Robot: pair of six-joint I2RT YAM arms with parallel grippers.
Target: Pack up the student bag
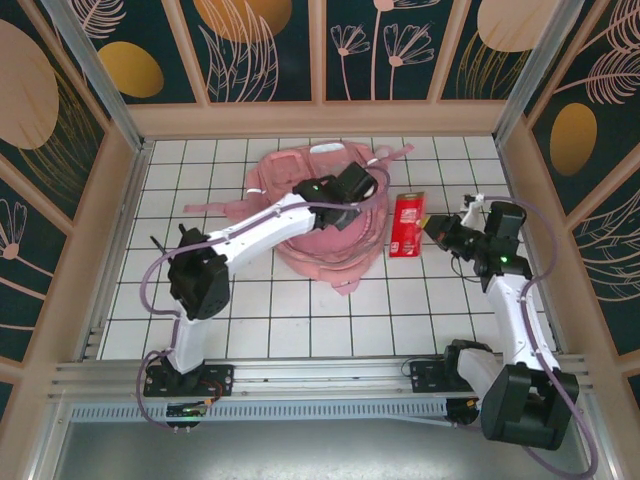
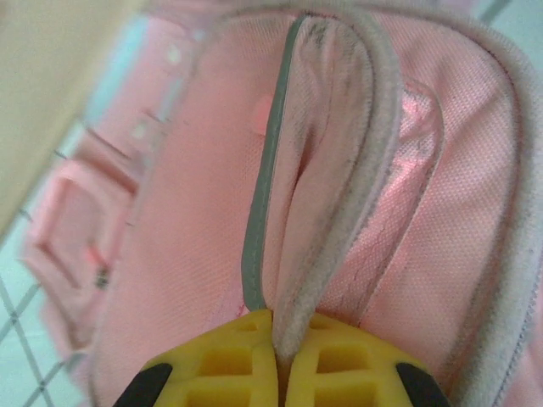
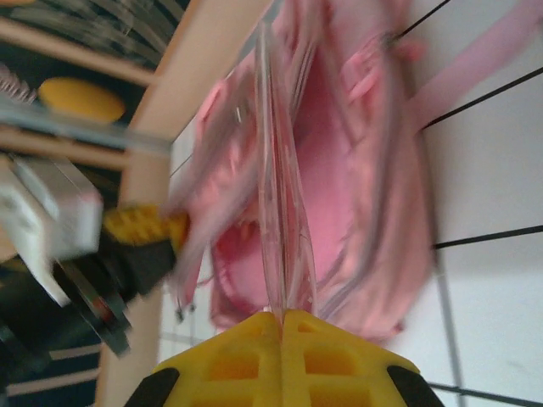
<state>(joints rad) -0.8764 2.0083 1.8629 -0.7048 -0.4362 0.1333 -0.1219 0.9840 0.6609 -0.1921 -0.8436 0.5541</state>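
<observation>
Top: student bag lies mid-table, far side; left gripper on its rim, right gripper near, to its right.
L wrist: jaws clamped on rim fold. Thin bite, may slip & mouth collapses.
R wrist: jaws pinch thin red packet by its edge; could twist, snag rim.

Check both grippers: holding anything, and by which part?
Left gripper pinches the student bag by a piped fabric edge. Right gripper grips a thin red packet by its edge; identity unclear.
</observation>
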